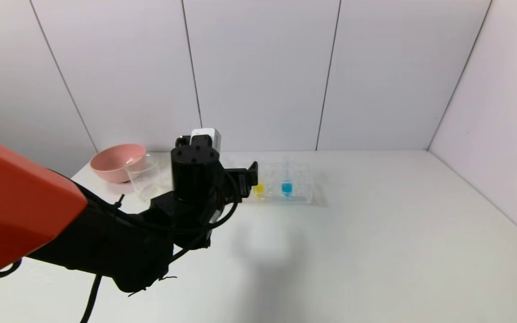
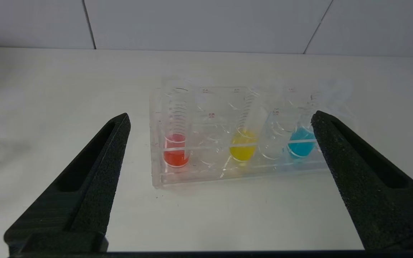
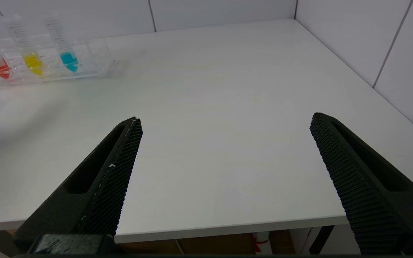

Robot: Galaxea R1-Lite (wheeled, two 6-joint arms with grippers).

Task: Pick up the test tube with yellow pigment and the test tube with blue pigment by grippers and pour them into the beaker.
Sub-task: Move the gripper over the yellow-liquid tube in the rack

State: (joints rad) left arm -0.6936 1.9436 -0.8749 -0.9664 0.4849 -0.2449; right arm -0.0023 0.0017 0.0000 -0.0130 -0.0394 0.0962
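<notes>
The test tube with yellow pigment (image 1: 259, 189) and the test tube with blue pigment (image 1: 286, 187) stand in a clear rack (image 1: 305, 190) at the table's back middle. The left wrist view shows the yellow tube (image 2: 243, 148) and the blue tube (image 2: 300, 143) as well. The beaker (image 1: 144, 178) stands left of the rack, in front of the pink bowl. My left gripper (image 2: 221, 118) is open and empty, just short of the rack's near side and facing it; in the head view (image 1: 251, 176) it hides the rack's left end. My right gripper (image 3: 226, 120) is open and empty over the table's front edge.
A red-liquid tube (image 2: 175, 152) stands at the rack's left end. A pink bowl (image 1: 117, 162) sits at the back left, touching the beaker. White wall panels close the back and right. The right half of the table (image 1: 397, 233) is bare.
</notes>
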